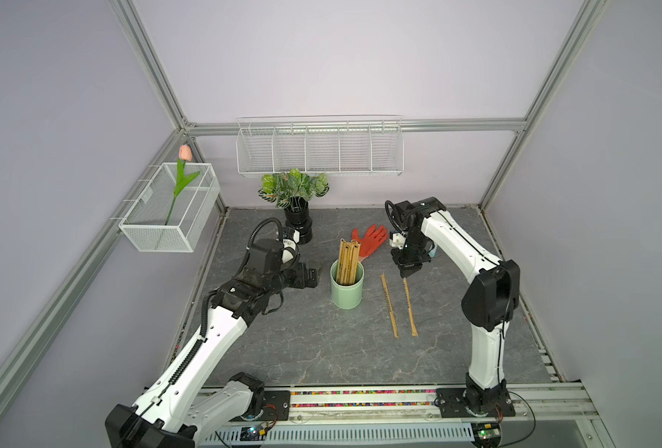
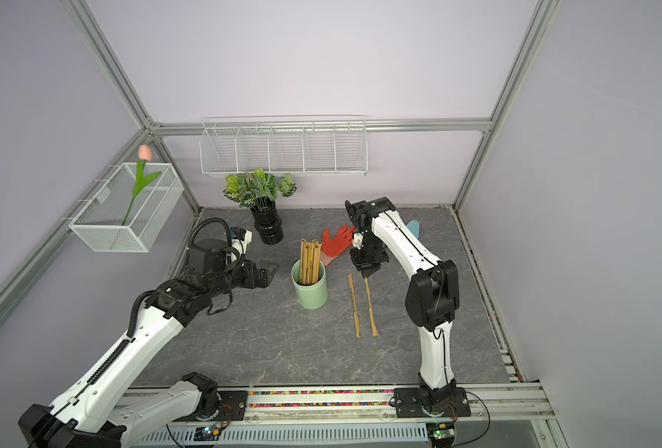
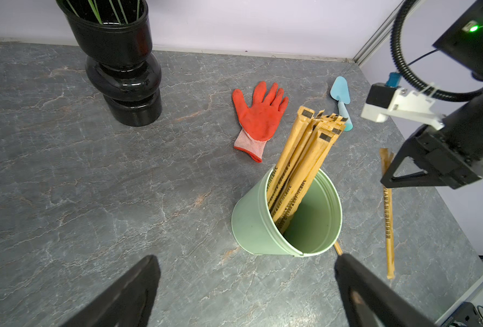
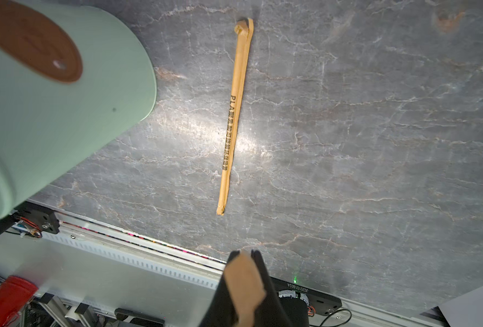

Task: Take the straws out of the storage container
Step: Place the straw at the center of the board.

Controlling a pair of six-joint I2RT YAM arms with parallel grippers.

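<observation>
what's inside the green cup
A bundle of paper-wrapped straws stands in the green cup, leaning to one side, tops above the rim. The rest looks bare. Their lower ends and the floor beneath are hidden.

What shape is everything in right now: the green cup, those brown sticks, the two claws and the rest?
storage container: upright, straws inside.
bundled straws: standing in the container, leaning together.
loose straw: lying flat on the table.
held straw: pinched near its top end.
right gripper: shut on the held straw.
left gripper: open, holding nothing.
red glove: lying flat.
black vase: upright.
</observation>
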